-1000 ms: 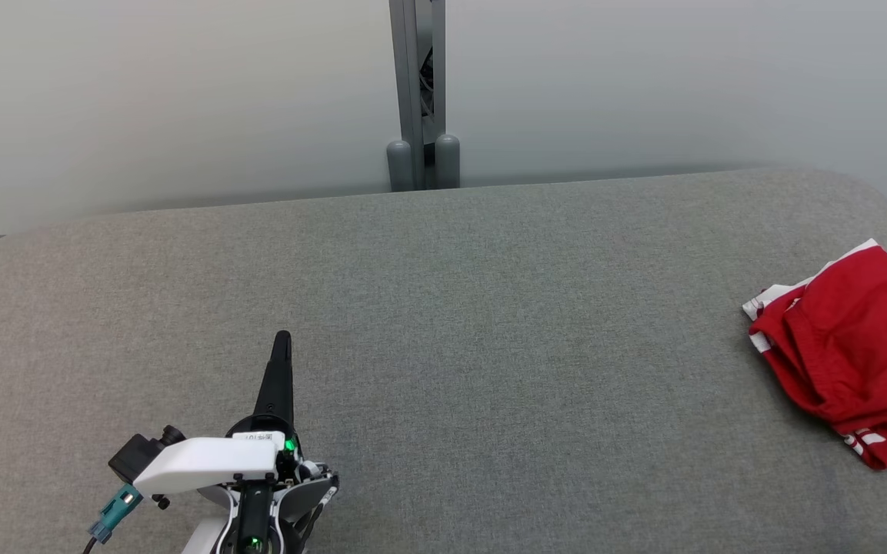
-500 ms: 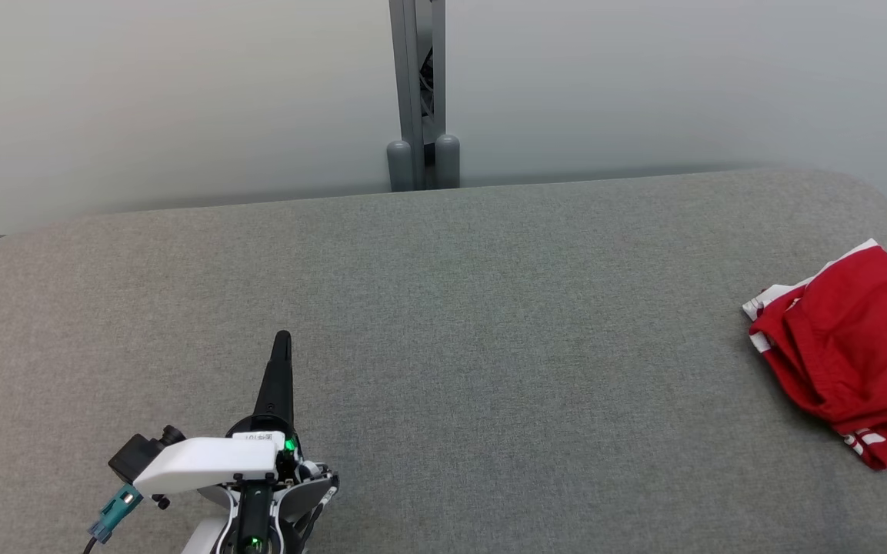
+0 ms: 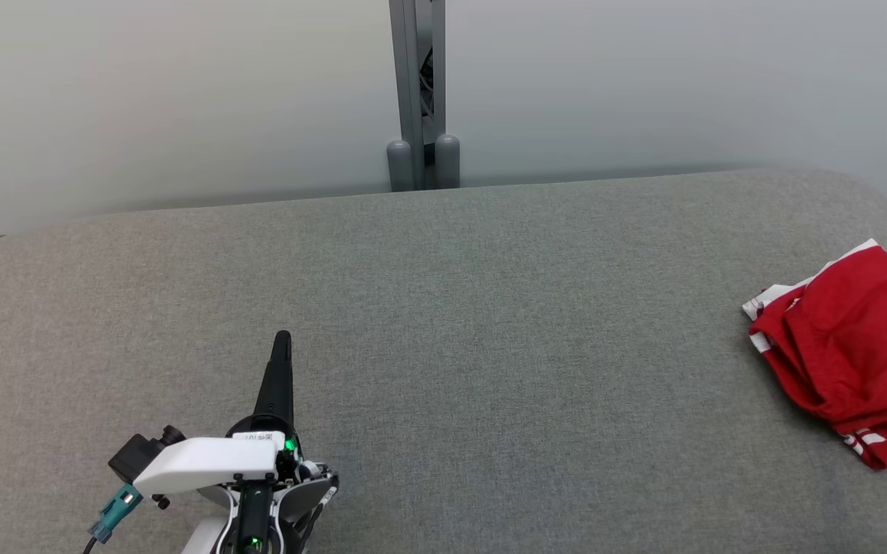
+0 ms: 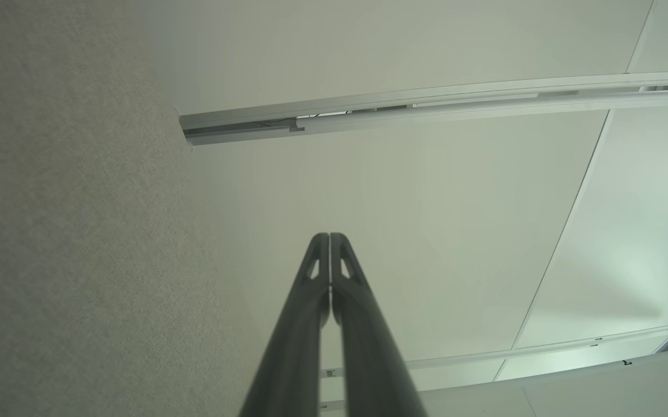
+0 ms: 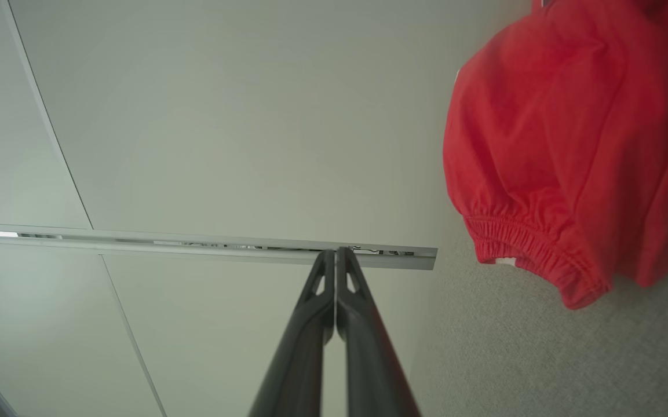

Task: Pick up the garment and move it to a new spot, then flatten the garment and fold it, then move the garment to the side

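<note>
Tool state: left gripper (image 3: 282,340) sits at lower left over the grey padded table (image 3: 489,308), fingers pressed together tip to tip, nothing between them. The right gripper (image 5: 334,252) is likewise closed and empty, with the garment (image 5: 548,145) near it to one side, apart from the fingers. Garment is red with white trim, crumpled in a heap at the table's right end, well apart from the left gripper. Pale wall panels (image 3: 181,100) and a grey post (image 3: 416,92) stand behind the table
</note>
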Available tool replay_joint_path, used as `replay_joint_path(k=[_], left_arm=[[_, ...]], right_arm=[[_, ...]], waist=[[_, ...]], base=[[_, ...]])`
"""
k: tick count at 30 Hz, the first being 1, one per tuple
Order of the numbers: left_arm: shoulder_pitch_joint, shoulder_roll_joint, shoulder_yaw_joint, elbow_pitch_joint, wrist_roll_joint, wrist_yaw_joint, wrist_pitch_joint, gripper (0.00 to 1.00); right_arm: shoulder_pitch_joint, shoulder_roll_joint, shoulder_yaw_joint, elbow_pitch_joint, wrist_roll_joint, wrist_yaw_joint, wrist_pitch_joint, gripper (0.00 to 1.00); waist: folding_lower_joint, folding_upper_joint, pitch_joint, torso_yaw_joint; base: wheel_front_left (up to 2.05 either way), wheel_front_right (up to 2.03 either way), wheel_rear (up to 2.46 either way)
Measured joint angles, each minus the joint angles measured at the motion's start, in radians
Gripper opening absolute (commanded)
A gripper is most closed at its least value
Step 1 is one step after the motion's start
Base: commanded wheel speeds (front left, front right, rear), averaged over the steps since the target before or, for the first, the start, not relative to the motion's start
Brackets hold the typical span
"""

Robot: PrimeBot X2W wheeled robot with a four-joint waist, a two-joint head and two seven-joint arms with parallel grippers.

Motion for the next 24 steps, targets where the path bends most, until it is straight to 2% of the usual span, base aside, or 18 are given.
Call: replay_joint_path(k=[24], left_arm=[[0.000,0.000,0.000,0.000,0.000,0.000,0.000,0.00]], right_arm=[[-0.001,0.002,-0.004,0.000,-0.001,0.000,0.002,0.00]], waist=[[0.0000,0.0000,0.000,0.000]], base=[[0.00,0.00,0.00]])
